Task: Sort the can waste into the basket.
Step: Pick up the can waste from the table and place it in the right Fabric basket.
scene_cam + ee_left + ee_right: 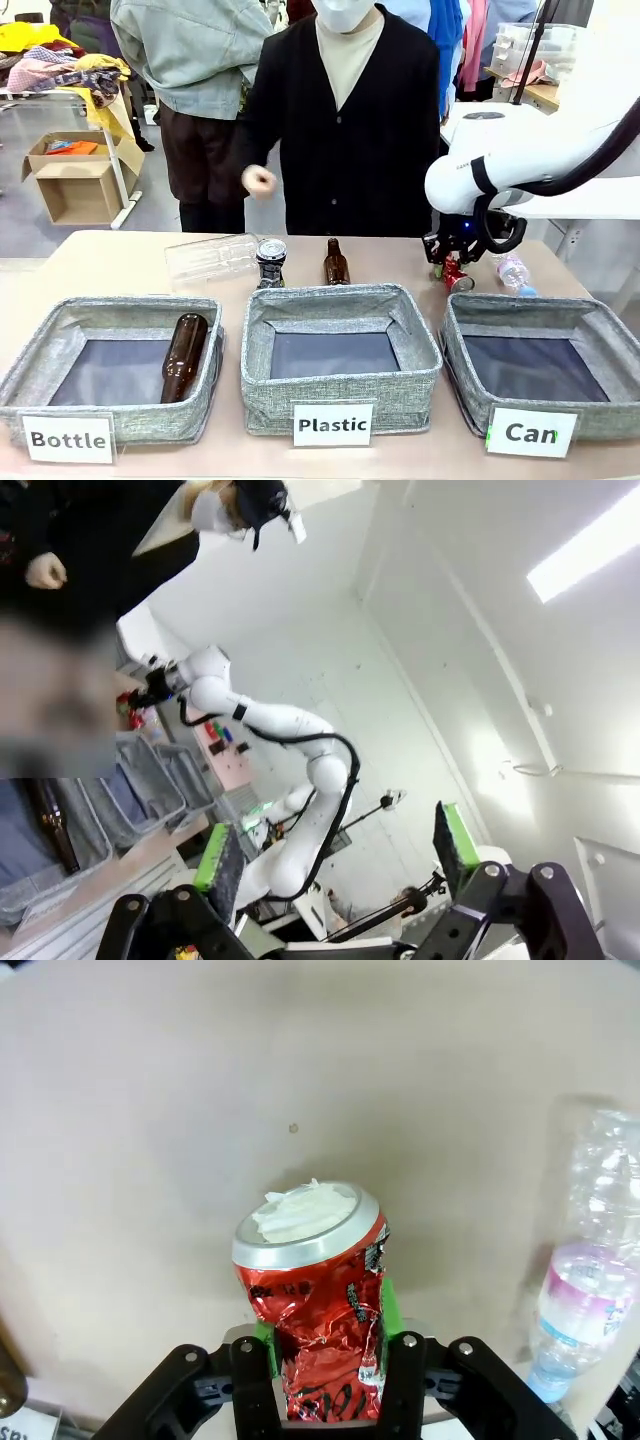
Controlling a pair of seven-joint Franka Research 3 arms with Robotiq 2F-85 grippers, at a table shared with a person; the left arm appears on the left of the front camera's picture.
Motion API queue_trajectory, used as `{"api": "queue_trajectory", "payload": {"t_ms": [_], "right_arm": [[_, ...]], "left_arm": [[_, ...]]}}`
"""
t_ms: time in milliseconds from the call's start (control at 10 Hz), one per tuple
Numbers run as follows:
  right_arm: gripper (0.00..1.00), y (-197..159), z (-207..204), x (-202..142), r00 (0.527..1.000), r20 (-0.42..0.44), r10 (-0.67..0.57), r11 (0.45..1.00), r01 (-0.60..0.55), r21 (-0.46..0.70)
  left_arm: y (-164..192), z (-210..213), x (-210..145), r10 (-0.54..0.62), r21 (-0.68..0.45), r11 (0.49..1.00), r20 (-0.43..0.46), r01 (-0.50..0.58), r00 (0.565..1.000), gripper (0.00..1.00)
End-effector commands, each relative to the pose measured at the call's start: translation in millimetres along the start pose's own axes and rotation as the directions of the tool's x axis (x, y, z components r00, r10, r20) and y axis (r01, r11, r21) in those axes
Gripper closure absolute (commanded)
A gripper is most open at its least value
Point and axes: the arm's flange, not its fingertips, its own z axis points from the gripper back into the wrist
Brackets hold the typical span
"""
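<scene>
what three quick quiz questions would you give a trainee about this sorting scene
1. True or false: the right gripper is shut on the red can.
2. Fill in: the black can stands on the table just behind the basket labelled ____.
3. What lies in the Bottle basket? A a brown bottle; B a clear plastic bottle; C nothing.
Key: 1 true; 2 Plastic, the Plastic basket; 3 A.
</scene>
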Motion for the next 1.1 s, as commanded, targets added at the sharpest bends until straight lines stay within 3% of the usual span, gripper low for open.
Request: {"api": "queue_trajectory", "payload": {"t_ms": [0,200,400,500,700,900,1000], "right_arm": [[1.00,-11,37,-4,0.999,0.044,-0.022,0.999,0.021,0.028],[1.00,-32,84,-22,0.996,0.087,0.024,0.997,-0.030,0.071],[1.00,-49,134,-58,0.976,0.103,0.191,0.968,-0.205,0.145],[1.00,-59,153,-83,0.940,0.092,0.329,0.927,-0.340,0.161],[1.00,-79,177,-146,0.714,0.046,0.699,0.687,-0.688,0.234],[1.00,-98,175,-197,0.447,0.058,0.893,0.407,-0.855,0.321],[1.00,-103,167,-213,0.347,0.058,0.936,0.307,-0.886,0.346]], "left_arm": [[21,-49,-4,0.028,0.081,0.997,-0.109,-0.019,0.994,0.00],[56,-96,-14,0.099,0.153,0.986,-0.240,-0.064,0.966,0.00],[91,-128,-24,0.171,0.266,0.960,-0.320,-0.085,0.932,0.00],[108,-134,-26,0.205,0.286,0.952,-0.334,-0.109,0.920,0.00],[141,-139,-29,0.255,0.368,0.921,-0.317,-0.129,0.914,0.00],[179,-147,-27,0.285,0.423,0.894,-0.284,-0.147,0.915,0.00],[142,-137,-6,0.272,0.366,0.918,-0.308,-0.151,0.911,0.00]]}}
